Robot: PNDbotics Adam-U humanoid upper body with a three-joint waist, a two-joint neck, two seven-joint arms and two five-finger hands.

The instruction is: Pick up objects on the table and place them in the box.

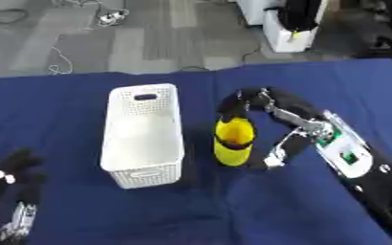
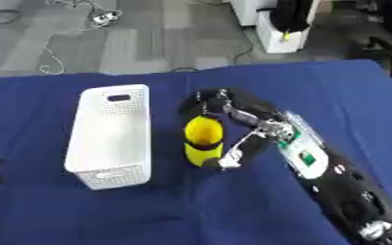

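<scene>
Right arm: it came in from the lower right corner and ran up and leftward across the table, black with silver joints and a white and green panel on the forearm.
Right hand [image 1: 262,107]: it was bent round the yellow cup [image 1: 234,141], with the black fingers [image 1: 231,106] curled over the cup's far end and the thumb [image 1: 276,155] down by its near end.
Grip: the fingers were not clasped about the cup, so the hand was not yet grasping it.
Yellow cup: it sat between the fingers and the thumb, a yellow body with a dark band across it; I could not tell whether it stood on the cloth or was lifted just off it.
White basket [image 1: 142,170]: a perforated plastic box with handle slots in its ends, lying just to the left of the curled fingers, close beside the cup but not touching it; nothing showed inside it.
Left hand [image 1: 14,174]: it was held above the table near the lower left corner, well apart from the basket, black fingers relaxed and pointing up.
Tablecloth [image 1: 233,210]: a dark blue cloth, a little creased, covered the whole table under both hands.
Room: grey floor lay beyond the far edge, with white cables [image 1: 61,60] trailing across it and a white machine base [image 1: 289,33] standing at the upper right.
</scene>
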